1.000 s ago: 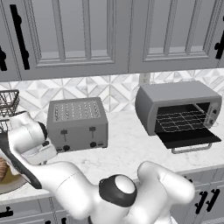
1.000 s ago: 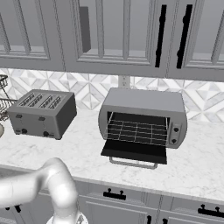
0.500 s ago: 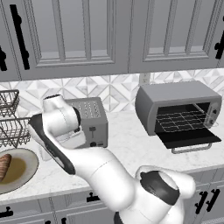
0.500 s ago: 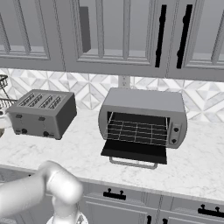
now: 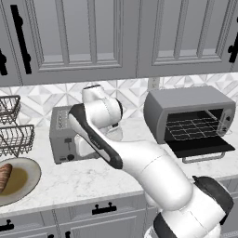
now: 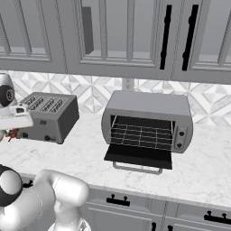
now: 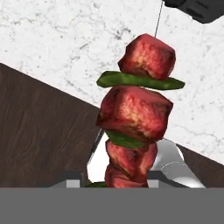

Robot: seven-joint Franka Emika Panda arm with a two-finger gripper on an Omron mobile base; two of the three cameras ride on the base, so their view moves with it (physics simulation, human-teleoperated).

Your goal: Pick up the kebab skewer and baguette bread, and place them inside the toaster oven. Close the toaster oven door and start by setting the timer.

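Observation:
The kebab skewer [image 7: 135,118], red meat chunks with green pepper slices between them, rises from between my gripper's fingers in the hand view. My gripper [image 7: 127,180] is shut on its lower end. From the right base the skewer [image 6: 11,134] shows as a red bit under the hand, at the far left in front of the pop-up toaster. The baguette bread [image 5: 3,176] lies on a plate [image 5: 31,168] at the counter's left end. At the right stands the toaster oven [image 5: 190,114], its door [image 5: 200,148] dropped open and its wire rack [image 6: 142,135] bare.
A grey slotted pop-up toaster [image 6: 49,117] stands left of the oven, with my arm passing in front of it. Wire baskets [image 5: 11,128] sit at the far left against the wall. Marble counter [image 6: 85,153] lies between toaster and oven.
The arm has risen from low over the plate and swung right, in front of the pop-up toaster, carrying the skewer. The oven and the baguette have not moved.

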